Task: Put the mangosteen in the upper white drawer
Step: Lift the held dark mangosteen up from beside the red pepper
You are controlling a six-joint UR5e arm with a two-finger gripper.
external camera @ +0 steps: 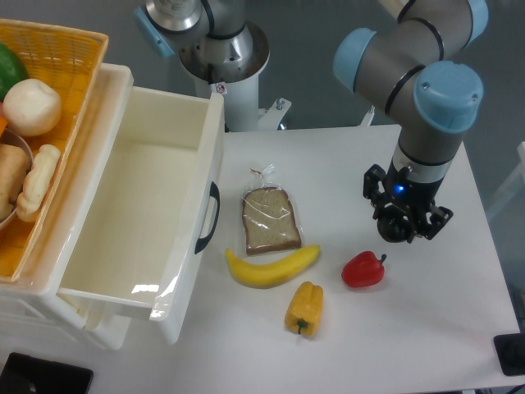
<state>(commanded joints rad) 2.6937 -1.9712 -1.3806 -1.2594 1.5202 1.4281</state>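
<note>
The mangosteen [396, 229] shows as a small, dark, round shape right under the wrist at the right side of the table. My gripper [404, 223] points straight down with its black fingers closed around the fruit, just above and to the right of a red pepper. Whether the fruit rests on the table or hangs above it is unclear. The upper white drawer [190, 271] stands pulled out at the left. It is deep, glossy and holds nothing, and its black handle [210, 217] faces the table's middle, far left of the gripper.
Between drawer and gripper lie a bagged bread slice [270, 220], a banana [271, 268], a yellow pepper [304, 307] and a red bell pepper [362, 269]. A yellow wicker basket [78, 45] with food sits on the cabinet behind the drawer. The robot base [223, 49] stands at the back.
</note>
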